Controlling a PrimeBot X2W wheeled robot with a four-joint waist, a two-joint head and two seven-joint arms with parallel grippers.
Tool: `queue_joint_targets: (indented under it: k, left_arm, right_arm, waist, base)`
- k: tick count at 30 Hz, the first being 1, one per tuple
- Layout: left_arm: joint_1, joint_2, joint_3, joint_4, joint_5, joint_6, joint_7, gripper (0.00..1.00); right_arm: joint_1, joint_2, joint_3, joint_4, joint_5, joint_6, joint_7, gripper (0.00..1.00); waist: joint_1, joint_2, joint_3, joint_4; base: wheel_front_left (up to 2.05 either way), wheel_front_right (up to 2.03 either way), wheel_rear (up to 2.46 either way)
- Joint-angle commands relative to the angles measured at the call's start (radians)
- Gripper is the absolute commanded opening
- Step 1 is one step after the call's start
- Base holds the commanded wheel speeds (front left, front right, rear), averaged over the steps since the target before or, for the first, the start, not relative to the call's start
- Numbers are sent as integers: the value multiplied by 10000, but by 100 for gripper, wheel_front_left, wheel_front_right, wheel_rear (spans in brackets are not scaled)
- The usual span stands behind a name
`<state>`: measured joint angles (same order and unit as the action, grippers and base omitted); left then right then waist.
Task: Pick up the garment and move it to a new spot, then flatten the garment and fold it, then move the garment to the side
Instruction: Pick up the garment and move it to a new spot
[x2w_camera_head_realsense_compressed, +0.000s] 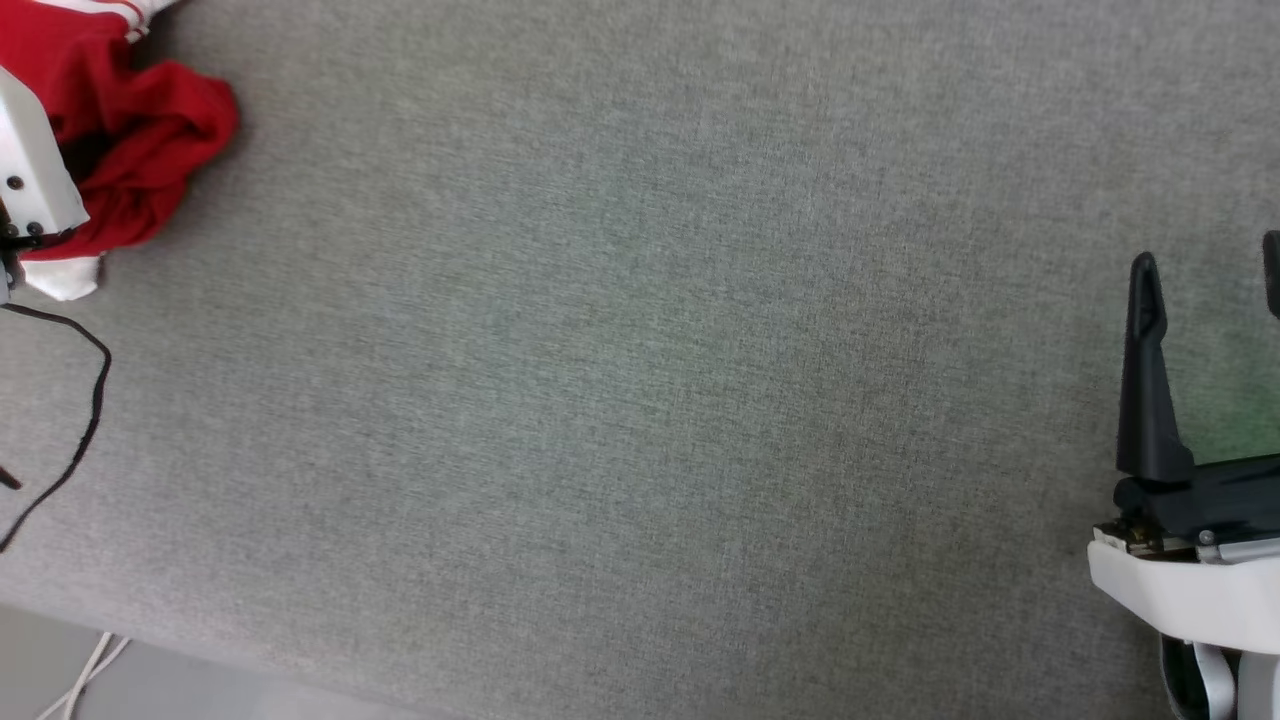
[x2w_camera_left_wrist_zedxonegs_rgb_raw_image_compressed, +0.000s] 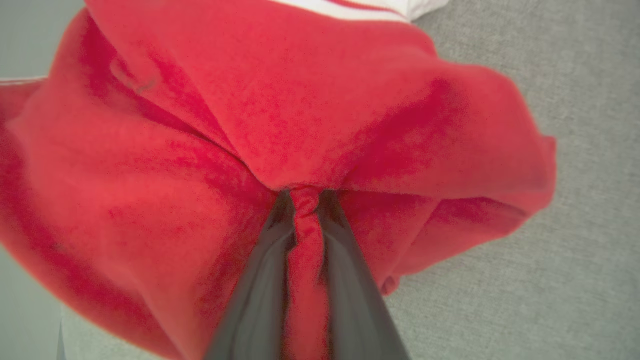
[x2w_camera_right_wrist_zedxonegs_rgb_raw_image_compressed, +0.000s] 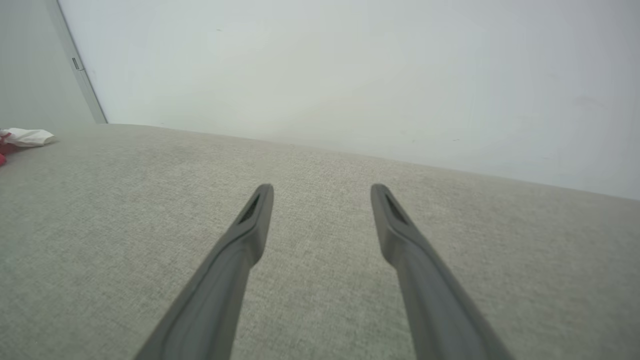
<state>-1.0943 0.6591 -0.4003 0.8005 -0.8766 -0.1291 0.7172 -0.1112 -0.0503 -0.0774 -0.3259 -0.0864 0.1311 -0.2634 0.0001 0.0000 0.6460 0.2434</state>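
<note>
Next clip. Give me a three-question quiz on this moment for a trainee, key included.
1. True or false: the right end effector holds the garment.
2. Multiple choice: the left end effector is A) open above the cloth, B) shut on a fold of red cloth, C) shut on nothing.
3. In the head view, which corner shows the garment?
Key: 1 false; 2 B; 3 upper left.

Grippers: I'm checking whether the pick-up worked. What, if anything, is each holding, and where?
The left gripper is shut on a bunched red fold of the garment. The right gripper is open and holds nothing.
</note>
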Motion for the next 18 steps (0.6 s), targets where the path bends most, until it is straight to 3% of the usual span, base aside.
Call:
queue_joint_targets:
  k: [1,10,18]
  left_arm:
    - [-225,368,-536,-537,-144,4,-420,0]
    - [-1099,1078,-2228,-2383,-97,3,-711,0]
    - [-2157,935,-3345,-4012,69,3,-330,0]
  right_arm:
    - [-49,3,107,208,236,-7,-21,100]
    - [134,4,309,761,832,-7,-21,100]
    - [328,6,402,1162,1386,-7,-21,100]
  waist:
    - [-1,0,-772,58]
    - [-1,0,-2231,-55]
    - [-1,0,-3221,-641]
  base:
    - [0,0,0]
    - [0,0,0]
    - [0,0,0]
